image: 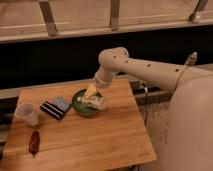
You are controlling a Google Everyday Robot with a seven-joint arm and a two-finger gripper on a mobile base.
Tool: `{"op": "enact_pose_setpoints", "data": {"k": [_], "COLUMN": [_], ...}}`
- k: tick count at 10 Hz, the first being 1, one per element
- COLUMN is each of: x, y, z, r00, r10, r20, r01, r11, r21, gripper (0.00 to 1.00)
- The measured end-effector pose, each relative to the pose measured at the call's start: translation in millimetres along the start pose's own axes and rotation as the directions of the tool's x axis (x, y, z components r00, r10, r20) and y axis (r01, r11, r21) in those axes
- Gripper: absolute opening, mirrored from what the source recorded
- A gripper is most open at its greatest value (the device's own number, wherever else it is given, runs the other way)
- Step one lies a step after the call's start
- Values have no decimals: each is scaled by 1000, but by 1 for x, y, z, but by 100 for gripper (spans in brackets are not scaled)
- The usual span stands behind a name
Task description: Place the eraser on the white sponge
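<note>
The eraser (55,107) lies flat on the wooden table (95,140), black with white stripes and a blue-grey face, just left of the round green bowl (80,104). The white sponge (96,103) is a pale elongated lump lying in the green bowl. My gripper (90,95) hangs from the arm directly over the bowl, right above the sponge and to the right of the eraser.
A translucent white cup (27,113) stands at the table's left edge. A dark red elongated object (34,142) lies at the front left. My pale arm and body (185,115) fill the right side. A dark wall and railing run behind the table.
</note>
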State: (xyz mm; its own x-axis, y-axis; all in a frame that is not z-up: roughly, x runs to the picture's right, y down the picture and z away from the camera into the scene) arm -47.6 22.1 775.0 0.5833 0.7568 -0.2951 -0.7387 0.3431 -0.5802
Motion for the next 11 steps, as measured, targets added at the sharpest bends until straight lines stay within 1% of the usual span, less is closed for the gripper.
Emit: {"op": "enact_pose_setpoints", "data": {"k": [3,4,5,6,7,8,9,10,11], "x": [0,0,-1,-5,-18,-37,-52,-77,-98], "y": [0,-1,-2,-4,-5,-1,5,19,36], "z": [0,0,-1,-5,-11,-13,-12,-8,-3], "r00": [1000,1000,1000,999,995,980,965,928,890], "r10": [0,0,-7,-28,-96,-194,-261,-371,-456], "r20": [0,4,16,31,39,37,30,9,-2], "r01": [0,0,7,27,94,193,260,371,456], "r11": [1000,1000,1000,999,995,980,965,928,890], "r21": [0,2,11,24,37,41,40,34,23], "gripper": [80,80,80,80,80,80,80,80,80]}}
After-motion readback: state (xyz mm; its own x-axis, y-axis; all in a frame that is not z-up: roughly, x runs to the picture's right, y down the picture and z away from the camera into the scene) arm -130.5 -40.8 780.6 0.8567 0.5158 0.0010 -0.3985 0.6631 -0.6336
